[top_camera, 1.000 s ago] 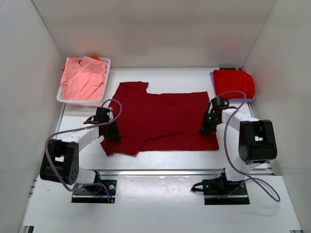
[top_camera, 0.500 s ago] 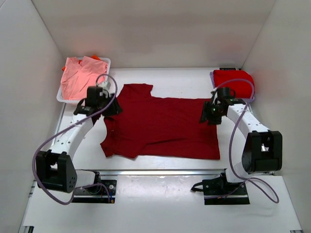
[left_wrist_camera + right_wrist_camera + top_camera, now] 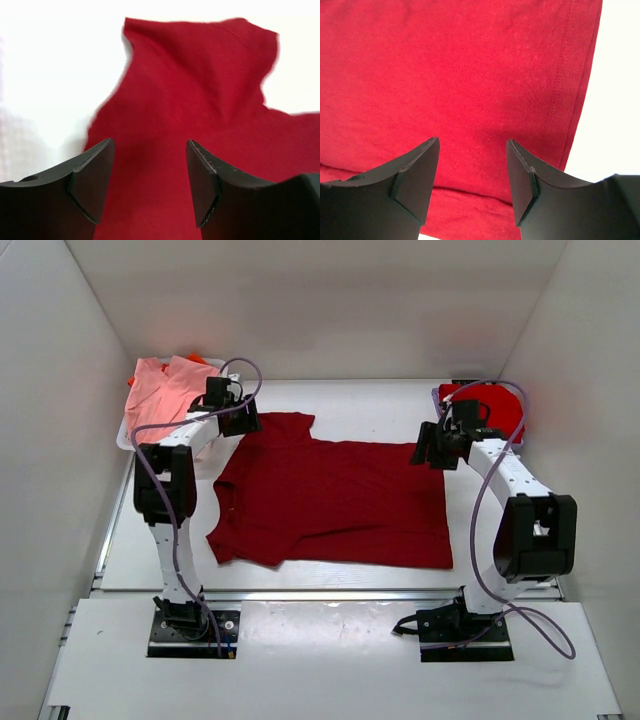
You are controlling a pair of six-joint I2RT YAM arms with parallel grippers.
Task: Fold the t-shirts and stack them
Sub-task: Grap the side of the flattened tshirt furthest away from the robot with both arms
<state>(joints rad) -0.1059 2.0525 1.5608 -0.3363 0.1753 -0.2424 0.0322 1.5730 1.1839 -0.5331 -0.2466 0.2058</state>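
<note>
The maroon tee (image 3: pixel 335 502) lies spread flat mid-table (image 3: pixel 350 398), one sleeve reaching toward the upper left, the other toward the lower left, and its straight hem running down the right side. Bare table borders it all round: a broad band above, between the two far corners, a narrower strip below toward the arm bases, and slim margins at left and right. The pink tee (image 3: pixel 160 395) sits heaped in the tray (image 3: pixel 150 448) at upper left; the red tee (image 3: pixel 495 408) lies folded at upper right, just beyond the hem's top corner.

Both arms stretch far out from their bases. The left gripper (image 3: pixel 240 420) hangs at the upper sleeve beside the tray. In its wrist view the left gripper (image 3: pixel 150 145) has its jaws apart and holds nothing, with the sleeve's edge and white table ahead. The right gripper (image 3: pixel 428 448) is over the hem's top corner — in the wrist view the right gripper (image 3: pixel 472 142) likewise stands parted and empty above the cloth, the stitched hem and bare table at the frame's right.
</note>
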